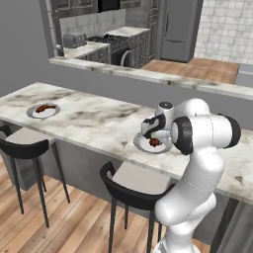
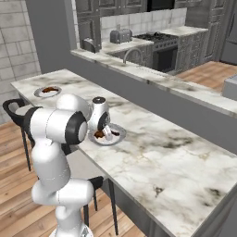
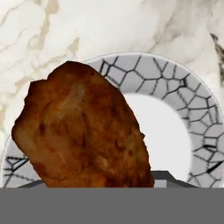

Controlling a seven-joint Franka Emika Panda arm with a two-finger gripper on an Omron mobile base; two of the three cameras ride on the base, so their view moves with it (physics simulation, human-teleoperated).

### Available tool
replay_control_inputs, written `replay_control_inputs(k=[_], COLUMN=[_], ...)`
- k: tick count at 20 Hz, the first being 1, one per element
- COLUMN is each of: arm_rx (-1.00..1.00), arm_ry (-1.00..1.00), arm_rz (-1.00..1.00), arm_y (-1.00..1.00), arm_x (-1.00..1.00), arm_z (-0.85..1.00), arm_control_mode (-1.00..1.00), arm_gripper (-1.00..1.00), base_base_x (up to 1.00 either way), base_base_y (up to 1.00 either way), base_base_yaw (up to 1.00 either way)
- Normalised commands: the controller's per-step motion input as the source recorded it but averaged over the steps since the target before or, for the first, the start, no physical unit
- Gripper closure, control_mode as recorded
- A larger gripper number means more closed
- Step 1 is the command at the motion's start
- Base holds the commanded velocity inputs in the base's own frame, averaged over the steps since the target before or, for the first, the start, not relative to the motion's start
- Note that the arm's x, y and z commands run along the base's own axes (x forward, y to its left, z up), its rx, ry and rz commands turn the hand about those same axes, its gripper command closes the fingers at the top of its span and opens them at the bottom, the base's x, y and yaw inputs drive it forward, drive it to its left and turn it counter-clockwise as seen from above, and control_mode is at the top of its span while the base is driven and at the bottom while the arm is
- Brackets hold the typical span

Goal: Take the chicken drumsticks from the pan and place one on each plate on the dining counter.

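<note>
My gripper [image 1: 154, 137] [image 2: 104, 131] hangs low over the near plate [image 1: 141, 144] [image 2: 118, 131] on the dining counter [image 1: 99, 123] [image 2: 162, 152]. It is shut on a reddish-brown chicken drumstick [image 1: 155, 143] [image 2: 98, 134] [image 3: 83, 131], which sits at or just above the plate's surface. In the hand view the drumstick hides the fingertips, and the crackle-patterned plate rim [image 3: 175, 83] curves behind it. A second drumstick [image 1: 45, 107] [image 2: 50, 89] lies on the far plate [image 1: 34, 113] [image 2: 41, 93] at the counter's left end. The pan is out of view.
Two black-backed stools [image 1: 24, 146] [image 1: 133, 188] stand under the counter's near edge. A raised marble ledge [image 1: 148, 76] [image 2: 152, 78] runs behind the counter. Beyond it lies the kitchen with a stove [image 1: 111, 39] and a toaster [image 2: 120, 35].
</note>
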Motion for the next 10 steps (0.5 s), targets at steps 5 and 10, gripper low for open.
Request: replay_control_inputs(k=[5, 10], arm_rx=[-0.03, 0.0], arm_ry=[-0.01, -0.03], arm_rz=[0.0, 0.0], arm_y=[0.0, -0.01], arm_x=[0.12, 0.0], arm_z=[-0.62, -0.3], arm_control_mode=[-1.0, -1.0], arm_gripper=[1.0, 1.0], base_base_x=[0.0, 0.0], base_base_y=[0.0, 0.0], base_base_yaw=[0.0, 0.0])
